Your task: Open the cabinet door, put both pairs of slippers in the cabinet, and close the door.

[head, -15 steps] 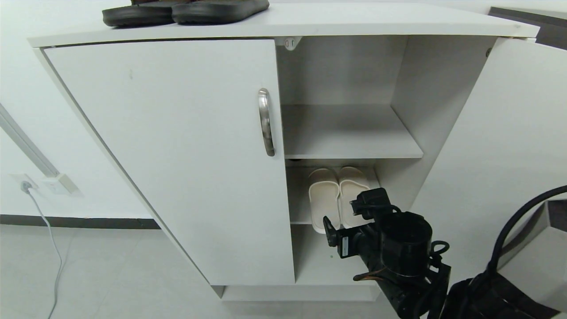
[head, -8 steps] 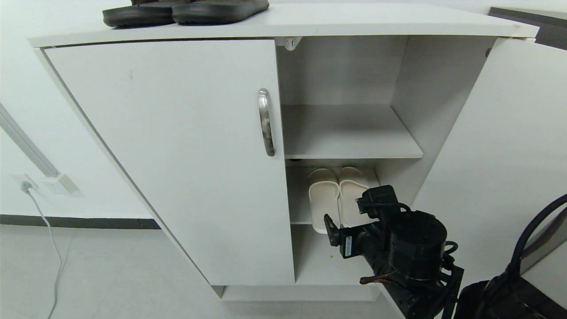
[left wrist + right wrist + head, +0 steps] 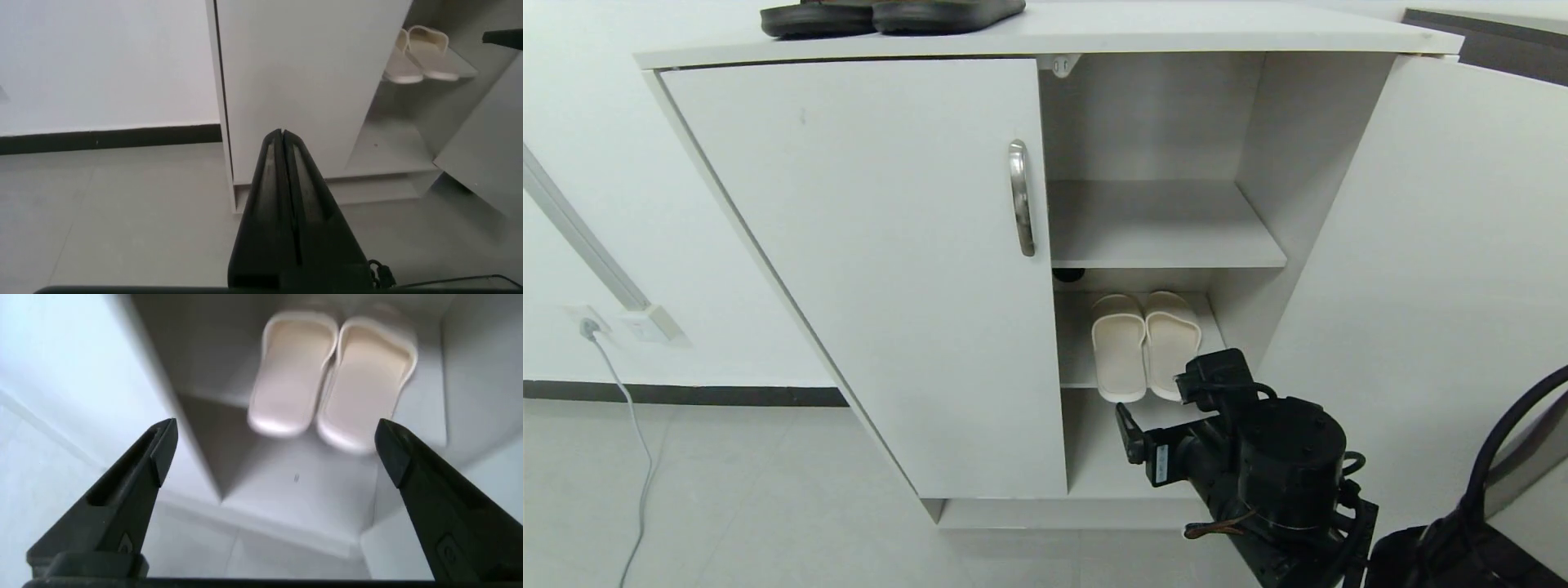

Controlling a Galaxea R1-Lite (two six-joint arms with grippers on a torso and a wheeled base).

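Back went the head camera's view, the whole picture shifting with it, and the right claw [image 3: 276, 431] sat a touch farther clear of the white slippers [image 3: 1145, 345] than a second earlier. That pair was home: side by side on the middle shelf [image 3: 1217, 333] of the cabinet [image 3: 1258, 37], heels out at the front edge, nothing touching them. The right claw was released, jaws spread wide and empty, hanging just in front of that shelf beside the right door [image 3: 1421, 286], which stood swung open. Low and off to the side, the left claw [image 3: 280, 139] was clenched on nothing, out over the floor, facing the closed left door [image 3: 874, 261].

One pair was down, then, and one remained: the dark slippers [image 3: 890, 15] lay on top of the cabinet, at its left end. By my reading, the next move called for the open claw to rise clear of the shelf and door, go up for the dark pair, and bring it to the bare upper shelf [image 3: 1160, 229]. The door had yet to be shut.
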